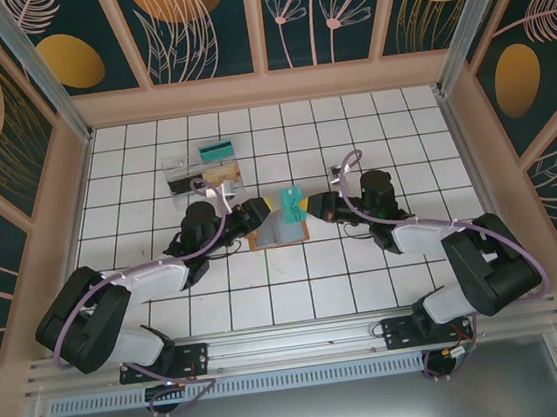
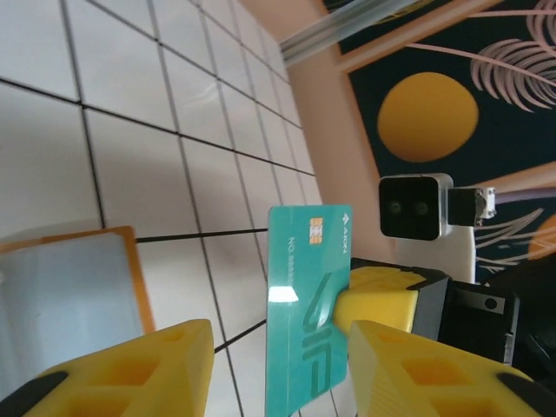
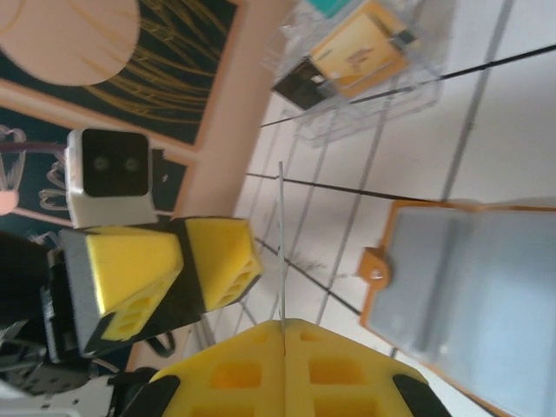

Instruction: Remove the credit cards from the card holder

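right gripper (image 3: 282, 343): pinching teal card (image 2: 308, 304) | left gripper (image 1: 267, 208): open, empty, just left | risk: a bump could knock it loose

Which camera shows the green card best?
The left wrist view: the green card faces it, chip and lettering showing. The right wrist view sees it edge-on, a thin line in the right pincer. The top view shows a small teal patch.
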`<state>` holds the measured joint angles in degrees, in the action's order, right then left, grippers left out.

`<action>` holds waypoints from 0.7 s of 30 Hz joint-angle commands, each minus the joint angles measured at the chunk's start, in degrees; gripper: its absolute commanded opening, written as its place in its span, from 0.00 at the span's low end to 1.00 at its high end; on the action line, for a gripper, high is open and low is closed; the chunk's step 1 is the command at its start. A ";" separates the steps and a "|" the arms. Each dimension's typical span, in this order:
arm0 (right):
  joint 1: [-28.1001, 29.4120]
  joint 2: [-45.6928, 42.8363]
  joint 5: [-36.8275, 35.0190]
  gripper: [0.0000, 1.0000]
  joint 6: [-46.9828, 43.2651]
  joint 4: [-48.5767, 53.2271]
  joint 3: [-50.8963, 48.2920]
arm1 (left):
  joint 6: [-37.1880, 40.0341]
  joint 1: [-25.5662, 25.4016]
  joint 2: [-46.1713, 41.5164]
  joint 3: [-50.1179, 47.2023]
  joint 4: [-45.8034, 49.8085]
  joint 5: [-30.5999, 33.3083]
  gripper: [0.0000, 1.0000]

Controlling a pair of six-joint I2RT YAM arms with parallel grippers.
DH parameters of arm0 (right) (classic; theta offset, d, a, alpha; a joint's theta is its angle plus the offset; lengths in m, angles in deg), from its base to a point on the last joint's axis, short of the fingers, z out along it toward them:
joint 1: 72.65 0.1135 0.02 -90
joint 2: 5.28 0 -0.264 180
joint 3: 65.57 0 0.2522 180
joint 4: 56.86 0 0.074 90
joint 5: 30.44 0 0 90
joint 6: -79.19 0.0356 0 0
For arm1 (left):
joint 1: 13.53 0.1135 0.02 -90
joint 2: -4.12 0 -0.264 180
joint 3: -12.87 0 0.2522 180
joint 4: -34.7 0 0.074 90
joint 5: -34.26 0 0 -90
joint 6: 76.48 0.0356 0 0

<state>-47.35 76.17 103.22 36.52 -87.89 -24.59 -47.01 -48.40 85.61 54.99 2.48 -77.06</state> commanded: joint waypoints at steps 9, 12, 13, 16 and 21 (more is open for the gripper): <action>4.40 4.02 6.37 0.00 4.78 -13.16 2.51 | -1.60 -0.02 0.86 -0.75 -7.17 -4.99 0.32; 4.50 4.91 6.10 0.00 5.22 -13.83 3.01 | -1.63 -0.11 0.22 -1.26 -7.63 -5.18 0.25; 4.41 4.98 5.87 0.00 5.47 -14.30 2.92 | -1.61 -0.10 -0.05 -1.44 -7.64 -5.22 0.23; 4.41 5.03 5.52 0.00 5.49 -14.27 3.27 | -1.61 -0.10 -0.62 -1.96 -7.64 -5.62 0.22; 4.41 5.51 5.73 0.00 5.75 -14.59 3.74 | -1.77 -0.36 -1.03 -2.60 -8.32 -6.18 0.14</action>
<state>-43.13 81.04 107.85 42.07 -98.43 -22.81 -48.94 -48.40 85.74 53.18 -2.87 -81.76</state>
